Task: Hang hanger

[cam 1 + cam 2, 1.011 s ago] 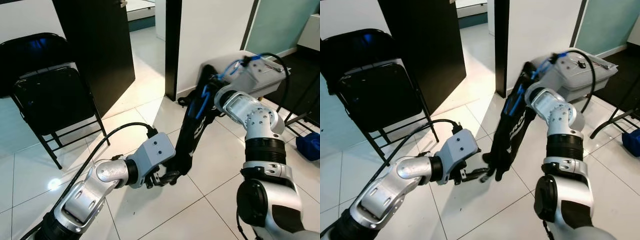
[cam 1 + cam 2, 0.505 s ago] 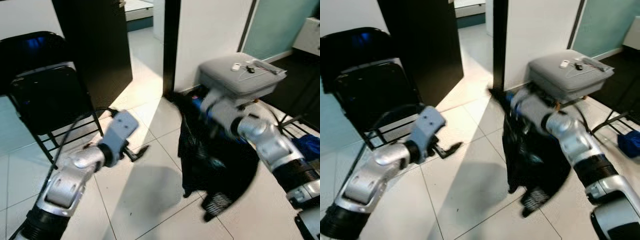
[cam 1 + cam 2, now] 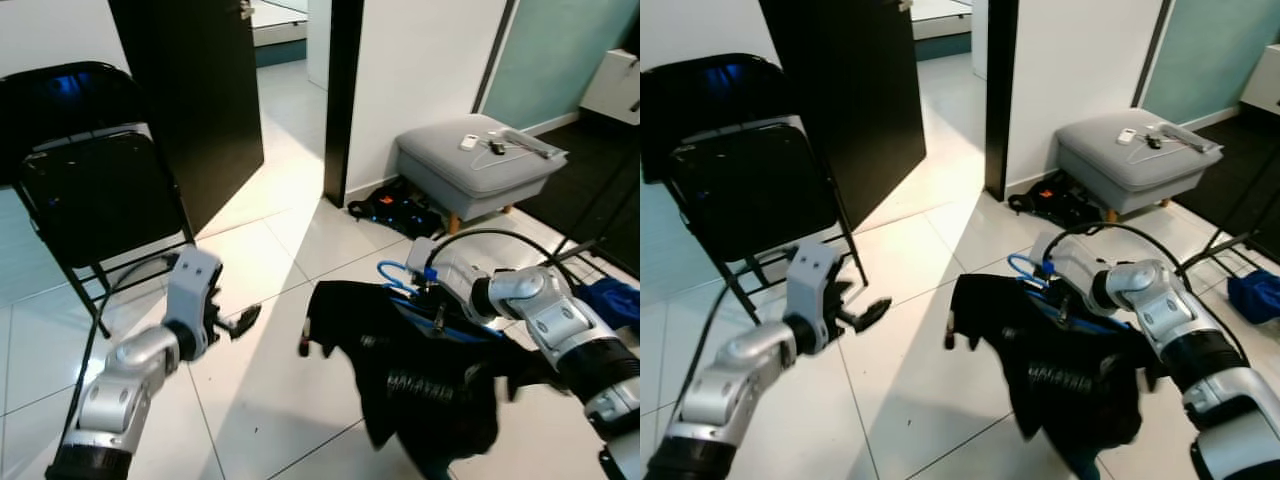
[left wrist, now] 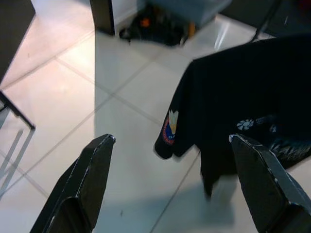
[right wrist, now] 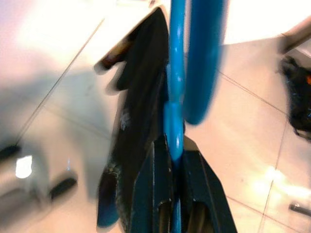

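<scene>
The right end effector [image 5: 176, 194] has its 2 black fingers [image 5: 154, 194] pinched tight on the neck of a blue hanger [image 5: 174, 87], whose hook curves away beyond the fingertips in the right wrist view; in the head views the hanger [image 3: 415, 295] is held out in front of the robot, above the white tiled floor [image 3: 280, 250], with a black shirt [image 3: 420, 375] draped over it; the shirt hangs low and spreads wide, 1 sleeve [image 3: 325, 320] sticking out toward the robot's left, pale lettering visible on its front, and its lower part looks smeared by motion.

The left end effector [image 3: 228, 325] is raised over the floor to the left of the shirt and apart from it, its 2 fingers [image 4: 92, 179] spread wide with nothing between them; the left wrist view looks past them at the shirt's sleeve, which carries a small coloured patch [image 4: 170, 128].

A black folding chair [image 3: 95, 195] stands at the far left beside a dark door [image 3: 190, 90]; a grey footstool [image 3: 475, 165] with small items on top sits by the white wall, a dark bundle [image 3: 395, 208] on the floor just beside it; something blue [image 3: 610, 300] lies at the right edge.
</scene>
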Controlling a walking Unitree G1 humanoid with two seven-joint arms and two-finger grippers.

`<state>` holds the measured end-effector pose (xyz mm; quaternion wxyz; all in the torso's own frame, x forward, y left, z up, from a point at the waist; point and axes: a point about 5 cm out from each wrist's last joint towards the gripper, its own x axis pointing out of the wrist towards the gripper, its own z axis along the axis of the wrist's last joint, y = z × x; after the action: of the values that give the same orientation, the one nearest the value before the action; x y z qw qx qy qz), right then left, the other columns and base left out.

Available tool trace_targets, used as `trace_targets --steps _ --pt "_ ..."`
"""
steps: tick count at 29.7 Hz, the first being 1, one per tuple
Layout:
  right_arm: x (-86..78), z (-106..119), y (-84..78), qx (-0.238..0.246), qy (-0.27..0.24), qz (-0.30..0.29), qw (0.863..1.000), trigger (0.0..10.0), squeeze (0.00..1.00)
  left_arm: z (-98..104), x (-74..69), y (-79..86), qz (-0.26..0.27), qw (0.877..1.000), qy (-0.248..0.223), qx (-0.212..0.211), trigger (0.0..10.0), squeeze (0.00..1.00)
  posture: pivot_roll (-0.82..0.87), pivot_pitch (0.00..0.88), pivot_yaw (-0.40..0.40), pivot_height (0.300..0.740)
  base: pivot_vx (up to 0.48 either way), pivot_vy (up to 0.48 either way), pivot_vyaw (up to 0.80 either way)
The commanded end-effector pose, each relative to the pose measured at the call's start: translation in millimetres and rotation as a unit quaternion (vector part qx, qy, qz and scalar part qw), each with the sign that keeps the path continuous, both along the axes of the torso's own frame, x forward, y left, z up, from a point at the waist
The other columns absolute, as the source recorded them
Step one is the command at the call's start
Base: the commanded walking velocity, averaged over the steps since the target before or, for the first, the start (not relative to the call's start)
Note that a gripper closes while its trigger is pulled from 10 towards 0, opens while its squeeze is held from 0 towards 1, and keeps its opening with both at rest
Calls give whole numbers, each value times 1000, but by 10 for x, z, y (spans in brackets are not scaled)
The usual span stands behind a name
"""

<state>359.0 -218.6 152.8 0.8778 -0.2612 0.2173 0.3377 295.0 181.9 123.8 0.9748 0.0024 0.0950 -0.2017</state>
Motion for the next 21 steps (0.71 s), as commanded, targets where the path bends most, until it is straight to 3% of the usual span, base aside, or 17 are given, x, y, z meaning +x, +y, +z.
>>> trace_targets --steps 1,6,10,12,15,17,21 --pt "110 131 -5 77 -45 -65 994 10000 0 66 23 32 12 1000 -24 -13 10000 0 -59 15 -39 740 0 0 0" --pt "126 -10 36 181 -28 -150 972 10000 0 84 43 111 43 998 -46 -13 10000 0 -58 15 -36 740 0 0 0" --pt "34 -360 20 162 -49 -246 955 10000 0 90 -10 257 109 991 -77 5 10000 0 -51 17 -36 740 0 0 -800" --pt "18 -417 22 160 -47 -256 952 10000 0 79 -25 275 120 990 -77 3 10000 0 -51 17 -36 740 0 0 -800" --pt "12 -448 40 178 -58 -271 944 10000 0 67 -32 301 129 989 -76 -6 10000 0 -48 20 -46 740 0 0 -800" --pt "45 -438 -23 195 -51 -308 930 10000 0 39 -5 295 115 991 -62 -24 10000 0 -57 23 -46 740 0 0 -800" --pt "74 -425 3 194 -51 -313 929 10000 0 18 79 279 98 992 -43 -61 10000 0 -55 27 -48 740 0 0 -800"
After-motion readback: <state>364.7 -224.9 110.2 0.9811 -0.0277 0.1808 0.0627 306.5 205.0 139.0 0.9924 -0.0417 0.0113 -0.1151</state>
